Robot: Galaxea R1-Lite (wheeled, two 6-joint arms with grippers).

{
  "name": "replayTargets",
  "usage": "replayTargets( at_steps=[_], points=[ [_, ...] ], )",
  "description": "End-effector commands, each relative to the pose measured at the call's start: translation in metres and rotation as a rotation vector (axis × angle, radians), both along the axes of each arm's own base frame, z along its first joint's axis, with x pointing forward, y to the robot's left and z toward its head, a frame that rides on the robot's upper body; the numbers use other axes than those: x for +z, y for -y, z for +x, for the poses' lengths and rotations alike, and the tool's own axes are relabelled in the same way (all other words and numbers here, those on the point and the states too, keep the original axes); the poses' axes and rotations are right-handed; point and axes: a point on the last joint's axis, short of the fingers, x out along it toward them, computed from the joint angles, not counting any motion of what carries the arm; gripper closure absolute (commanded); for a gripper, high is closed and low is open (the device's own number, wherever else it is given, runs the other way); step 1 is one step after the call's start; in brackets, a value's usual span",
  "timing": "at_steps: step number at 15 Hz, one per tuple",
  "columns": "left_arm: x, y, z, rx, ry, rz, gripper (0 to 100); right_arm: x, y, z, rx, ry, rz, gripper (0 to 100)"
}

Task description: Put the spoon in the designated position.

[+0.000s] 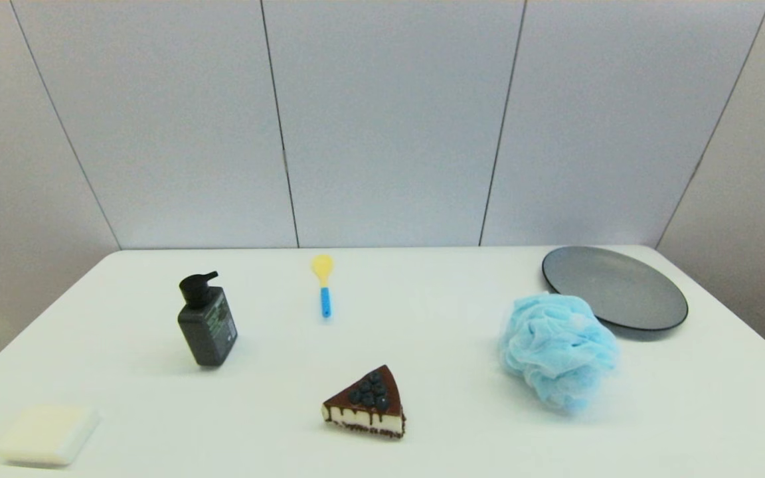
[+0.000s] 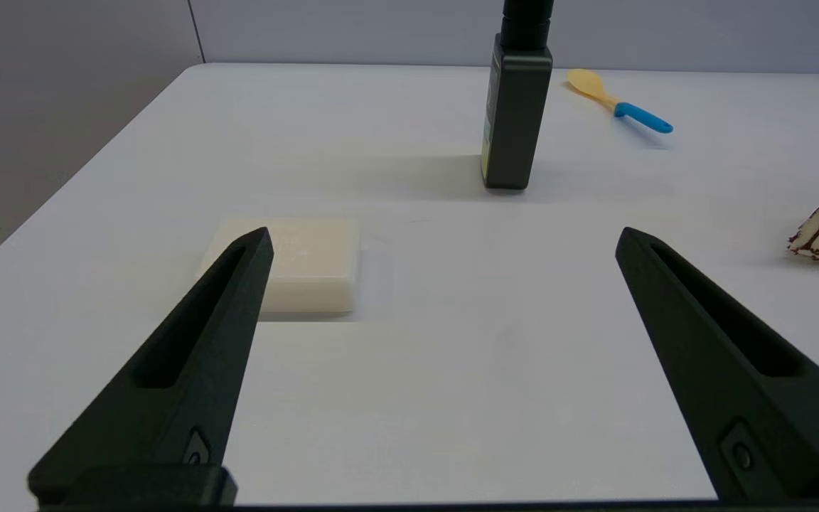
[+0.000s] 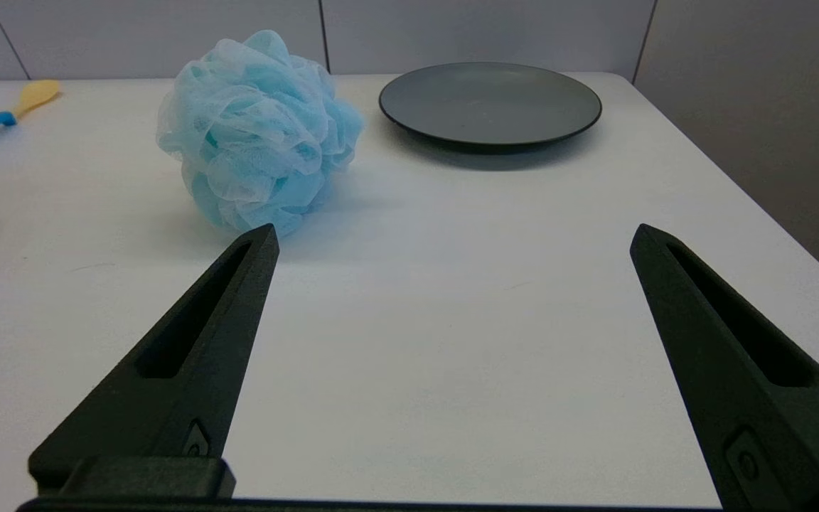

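The spoon, yellow bowl and blue handle, lies flat near the table's far edge, bowl pointing away from me. It also shows far off in the left wrist view as the spoon and in the right wrist view as the spoon. My left gripper hangs open over the near left of the table, beside the soap bar, holding nothing. My right gripper stands open over the near right, also holding nothing. Neither arm shows in the head view. The designated position is unmarked white tabletop; I cannot pick it out.
A black pump bottle stands left of the spoon. A cake slice sits near the front centre, a pale soap bar at the front left. A blue bath pouf rests beside a dark grey plate at the back right.
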Motion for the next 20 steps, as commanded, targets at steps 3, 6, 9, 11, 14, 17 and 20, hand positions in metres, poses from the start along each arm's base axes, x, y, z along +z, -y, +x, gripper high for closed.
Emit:
replayTargets(
  at_steps=[3, 6, 9, 11, 14, 17, 20],
  points=[
    [0.0, 0.0, 0.0, 0.002, -0.001, 0.0, 0, 0.0, 0.0, 0.0, 0.0, -0.001, -0.001, 0],
    [0.0, 0.0, 0.0, 0.0, -0.001, 0.0, 0, 0.0, 0.0, 0.0, 0.0, -0.001, -0.001, 0],
    [0.0, 0.0, 0.0, 0.0, -0.001, 0.0, 0, 0.0, 0.0, 0.0, 0.0, -0.001, 0.002, 0],
    [0.0, 0.0, 0.0, 0.0, -0.001, 0.0, 0, 0.0, 0.0, 0.0, 0.0, -0.001, 0.002, 0],
    [0.0, 0.0, 0.0, 0.003, -0.006, -0.002, 0, 0.0, 0.0, 0.0, 0.0, -0.001, 0.002, 0],
    [0.019, 0.0, 0.011, 0.008, -0.095, -0.002, 0, 0.0, 0.0, 0.0, 0.0, -0.001, -0.001, 0],
    [0.069, 0.001, 0.05, -0.024, -0.153, 0.002, 0, 0.0, 0.0, 0.0, 0.0, -0.001, -0.001, 0]
  ],
)
